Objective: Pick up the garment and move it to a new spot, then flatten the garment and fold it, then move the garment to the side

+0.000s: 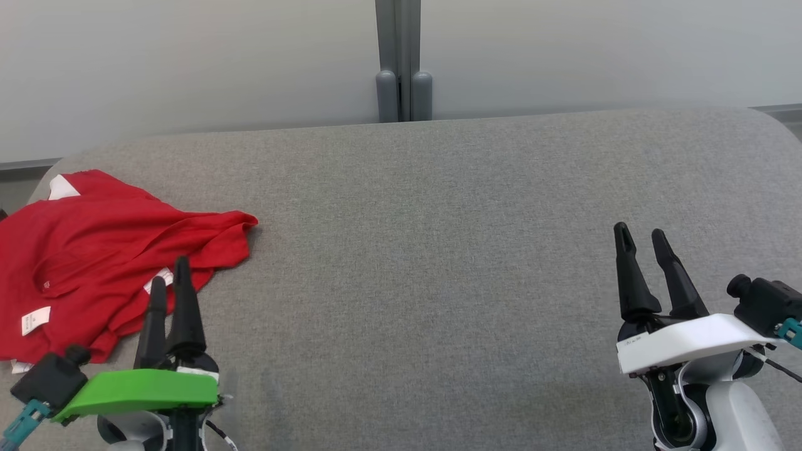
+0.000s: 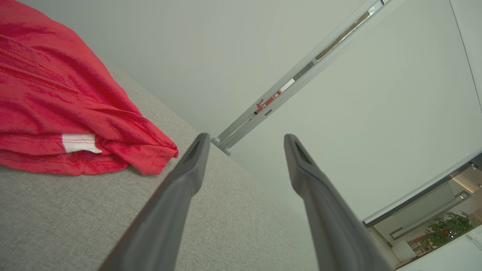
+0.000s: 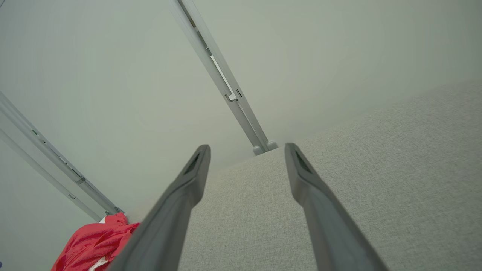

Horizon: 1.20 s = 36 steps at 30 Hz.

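Note:
A crumpled red garment (image 1: 94, 250) with small white labels lies at the left end of the grey fabric surface (image 1: 438, 250). My left gripper (image 1: 170, 270) sits at the lower left, its dark fingers just in front of the garment's near right edge, open and empty. The left wrist view has the garment (image 2: 56, 94) up and to the left of the spread left gripper (image 2: 246, 141). My right gripper (image 1: 639, 235) rests far to the right, open with nothing in it. From the right wrist, the garment (image 3: 94, 244) is a small red heap at the lower left, beyond the right gripper (image 3: 246, 148).
A pale wall with a grey vertical post (image 1: 404, 62) stands behind the surface's far edge. The grey surface stretches wide between the two grippers and rounds off at its far right corner (image 1: 770, 119).

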Tool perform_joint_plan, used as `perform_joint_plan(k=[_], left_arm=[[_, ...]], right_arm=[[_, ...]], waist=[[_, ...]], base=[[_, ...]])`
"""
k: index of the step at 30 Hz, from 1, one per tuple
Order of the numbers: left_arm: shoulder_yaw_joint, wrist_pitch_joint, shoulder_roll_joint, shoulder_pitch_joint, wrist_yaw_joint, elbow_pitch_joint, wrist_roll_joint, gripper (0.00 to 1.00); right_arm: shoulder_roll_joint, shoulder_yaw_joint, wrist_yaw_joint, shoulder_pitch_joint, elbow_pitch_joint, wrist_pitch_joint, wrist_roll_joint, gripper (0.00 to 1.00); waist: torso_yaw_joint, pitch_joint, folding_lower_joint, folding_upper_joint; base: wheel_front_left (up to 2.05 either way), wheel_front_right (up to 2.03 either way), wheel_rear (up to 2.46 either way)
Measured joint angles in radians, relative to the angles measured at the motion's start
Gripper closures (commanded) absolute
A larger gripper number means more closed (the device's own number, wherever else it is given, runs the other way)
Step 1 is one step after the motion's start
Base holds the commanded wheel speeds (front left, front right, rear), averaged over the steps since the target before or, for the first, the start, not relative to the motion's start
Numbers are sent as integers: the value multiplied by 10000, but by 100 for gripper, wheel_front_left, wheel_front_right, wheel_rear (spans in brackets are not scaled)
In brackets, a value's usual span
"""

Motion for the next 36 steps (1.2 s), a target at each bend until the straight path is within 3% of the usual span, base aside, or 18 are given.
perform_joint_plan(k=[8, 14, 31, 36], left_arm=[[-974, -228, 15, 211, 251, -31, 1908, 0], [-1567, -380, 25, 203, 673, -6, 3561, 0], [-2472, -830, 127, 206, 1342, -102, 5881, 0], [-2619, -941, 157, 206, 1482, -163, 6125, 0]], right_arm=[[-12, 69, 0, 86, 35, -236, -1233, 0], [-15, 211, 2, 87, -12, -399, -2092, 0], [-29, 539, 2, 105, -234, -842, -4088, 0], [-33, 587, 2, 106, -330, -970, -4510, 0]], waist=[[-9, -25, 0, 0], [-16, -23, 0, 0], [-65, 55, 0, 0], [-79, 52, 0, 0]], base=[[0, 0, 0], [0, 0, 0], [0, 0, 0], [0, 0, 0]])
